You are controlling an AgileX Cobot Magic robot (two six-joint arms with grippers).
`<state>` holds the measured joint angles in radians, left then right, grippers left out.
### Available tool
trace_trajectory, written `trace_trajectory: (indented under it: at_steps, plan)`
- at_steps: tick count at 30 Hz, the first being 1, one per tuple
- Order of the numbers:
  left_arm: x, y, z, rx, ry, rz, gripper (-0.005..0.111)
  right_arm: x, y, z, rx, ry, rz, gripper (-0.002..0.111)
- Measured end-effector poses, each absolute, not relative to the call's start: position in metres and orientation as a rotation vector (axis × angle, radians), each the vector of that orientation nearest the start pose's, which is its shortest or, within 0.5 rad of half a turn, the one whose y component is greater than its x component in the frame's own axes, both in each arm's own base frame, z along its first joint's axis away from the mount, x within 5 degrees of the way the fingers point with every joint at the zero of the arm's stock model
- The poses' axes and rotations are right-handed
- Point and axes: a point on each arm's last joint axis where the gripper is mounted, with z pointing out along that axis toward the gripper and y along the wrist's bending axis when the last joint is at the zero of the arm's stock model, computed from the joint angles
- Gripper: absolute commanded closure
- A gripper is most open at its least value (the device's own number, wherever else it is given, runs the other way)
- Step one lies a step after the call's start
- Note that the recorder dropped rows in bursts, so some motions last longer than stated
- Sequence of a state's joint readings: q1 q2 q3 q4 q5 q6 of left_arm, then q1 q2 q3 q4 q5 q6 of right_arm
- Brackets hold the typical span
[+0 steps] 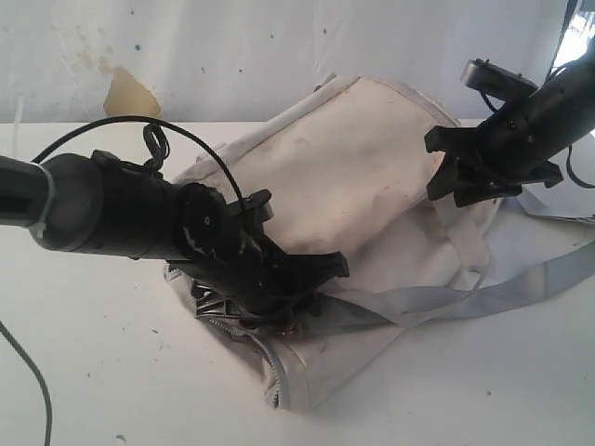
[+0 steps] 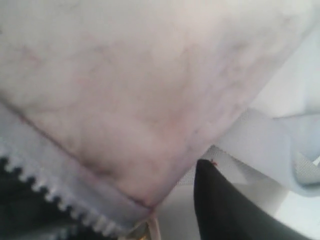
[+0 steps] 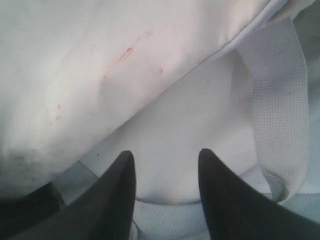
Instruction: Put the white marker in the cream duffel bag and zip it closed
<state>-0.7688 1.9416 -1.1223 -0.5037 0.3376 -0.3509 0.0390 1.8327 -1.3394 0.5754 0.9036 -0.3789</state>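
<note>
The cream duffel bag (image 1: 353, 158) lies across the middle of the white table, stained, with its grey zipper (image 1: 265, 348) running round the front end. My left gripper (image 1: 311, 283) sits low at that front end, against the zipper edge. The left wrist view shows bag fabric (image 2: 125, 90), zipper teeth (image 2: 45, 185) and one black finger (image 2: 225, 210) with a bare gap beside it; the other finger is hidden by the bag. My right gripper (image 1: 465, 181) hovers over the bag's far right side, open (image 3: 165, 155), nothing between its fingers. The white marker is out of view.
Light grey straps (image 1: 521, 283) (image 3: 280, 100) trail from the bag to the right across the table (image 1: 112, 372); one loops beside my right fingers. A thin black cable (image 1: 33, 381) lies at the front left. A white wall with a yellowish patch (image 1: 130, 93) stands behind.
</note>
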Motion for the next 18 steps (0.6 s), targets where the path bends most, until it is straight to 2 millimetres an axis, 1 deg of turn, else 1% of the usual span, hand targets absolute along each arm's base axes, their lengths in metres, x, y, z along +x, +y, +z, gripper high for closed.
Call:
trace_trajectory:
  at_steps: [4,5,9,12,18]
  plan:
    - [0.267,-0.279,0.144,0.044,2.780,-0.700,0.105,0.376,0.054,0.230,-0.158,2.737,0.625,0.070]
    - [0.267,-0.279,0.143,0.067,2.784,-0.694,0.107,0.376,0.054,0.230,-0.158,2.737,0.625,0.070]
    - [0.265,-0.280,0.143,0.188,2.809,-0.672,0.107,0.376,0.054,0.230,-0.158,2.737,0.625,0.070]
    - [0.265,-0.283,0.149,0.282,2.826,-0.674,0.107,0.376,0.054,0.230,-0.158,2.737,0.625,0.070]
    - [0.267,-0.293,0.169,0.509,2.824,-0.694,0.107,0.376,0.054,0.230,-0.158,2.737,0.625,0.070]
